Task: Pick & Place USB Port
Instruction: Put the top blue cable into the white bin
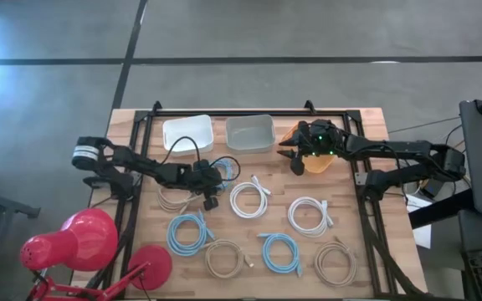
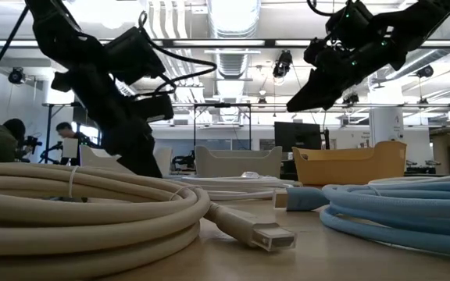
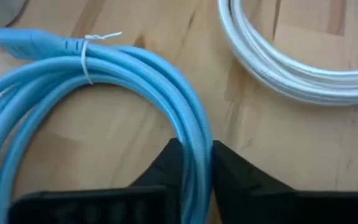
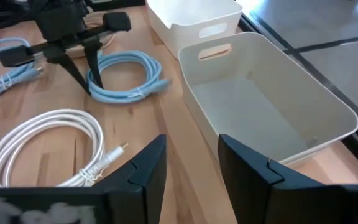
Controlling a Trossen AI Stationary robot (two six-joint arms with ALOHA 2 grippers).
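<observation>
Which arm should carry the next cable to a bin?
Left. The left gripper is already shut on the blue cable near the white bin. The right gripper hangs open and empty above the table by the grey bin.

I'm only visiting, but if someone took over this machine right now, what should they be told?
Left gripper: shut on the blue cable coil, down on the table near the white bin.
Right gripper: open, empty, hovering by the grey bin.
Done: the grey bin looks empty, so apparently nothing is sorted yet.
Left: lift this coil, bin it; other coils wait on the table.
</observation>
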